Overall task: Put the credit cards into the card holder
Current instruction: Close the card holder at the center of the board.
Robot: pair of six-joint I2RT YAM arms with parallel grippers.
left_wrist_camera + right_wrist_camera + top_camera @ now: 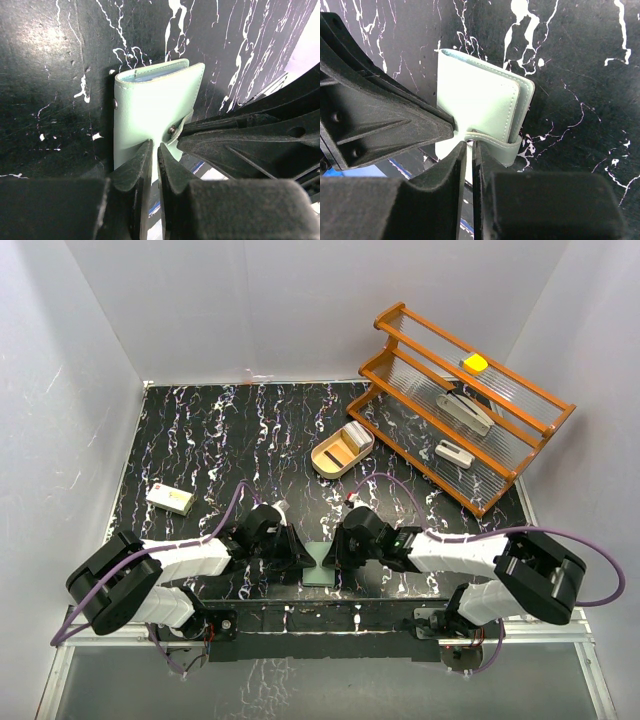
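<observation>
The teal-green card holder [320, 565] lies folded shut at the table's near edge, between my two grippers. It also shows in the left wrist view [150, 110] and in the right wrist view [480, 95], with its strap [495, 142] wrapped round the open side. My left gripper [154, 146] is shut, its tips at the holder's middle. My right gripper [470, 144] is shut, its tips at the strap's snap end. Pale credit cards [354, 437] lie in the oval tan tray [328, 463] farther back.
An orange wire rack [465, 405] stands at the back right with a yellow item [475, 363] and pale items on its shelves. A small white and yellow box [170, 499] lies at the left. White walls enclose the black marbled table.
</observation>
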